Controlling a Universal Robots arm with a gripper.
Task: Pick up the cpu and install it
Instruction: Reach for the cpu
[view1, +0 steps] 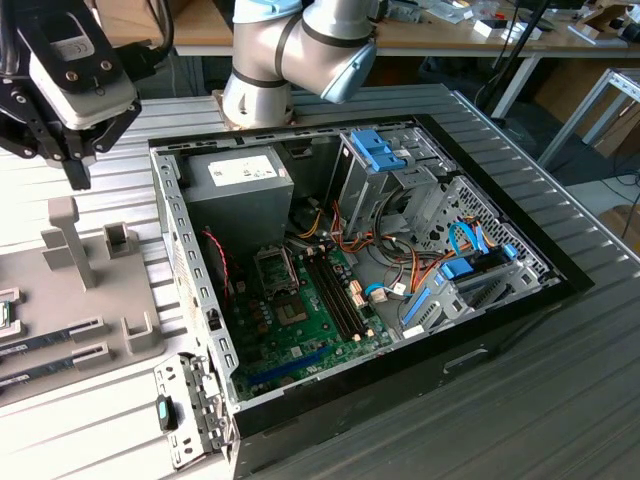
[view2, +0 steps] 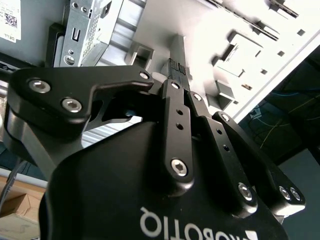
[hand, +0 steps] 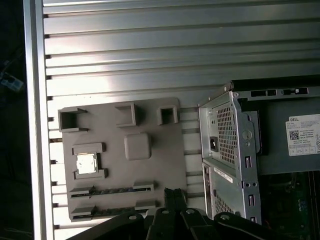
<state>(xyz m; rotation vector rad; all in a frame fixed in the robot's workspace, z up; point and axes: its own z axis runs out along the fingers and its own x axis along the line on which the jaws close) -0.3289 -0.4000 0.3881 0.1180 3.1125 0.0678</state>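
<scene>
black gripper, jaws pinched together and empty, hangs over the grey fixture plate.
cpu lies flat in its cradle on that plate, square with no long axis, well apart from the tips, away from the computer case; the exterior view adds the motherboard socket.

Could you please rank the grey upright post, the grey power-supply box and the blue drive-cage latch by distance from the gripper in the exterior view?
1. Grey upright post, just below the gripper.
2. Grey power-supply box, toward the exterior view's right.
3. Blue drive-cage latch, farther right.
</scene>
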